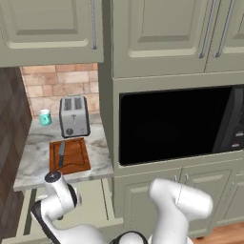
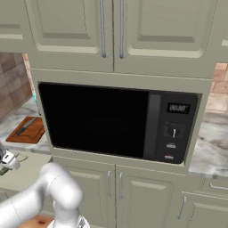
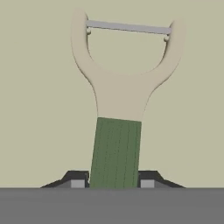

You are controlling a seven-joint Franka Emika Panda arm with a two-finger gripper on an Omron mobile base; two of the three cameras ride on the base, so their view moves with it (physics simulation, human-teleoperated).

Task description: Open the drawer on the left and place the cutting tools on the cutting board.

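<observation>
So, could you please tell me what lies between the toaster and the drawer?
The cutting board lies between the toaster and the open drawer, with a knife on it, as the left base view shows.

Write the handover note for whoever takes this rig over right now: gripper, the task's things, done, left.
Gripper: fingers closed on the green handle of the peeler, low inside the open drawer.
Cutting board: on the marble counter in front of the toaster, a knife already lying on it.
Done: drawer open, knife on board, peeler gripped.
Left: lift the peeler out and set it on the board beside the knife.
</observation>
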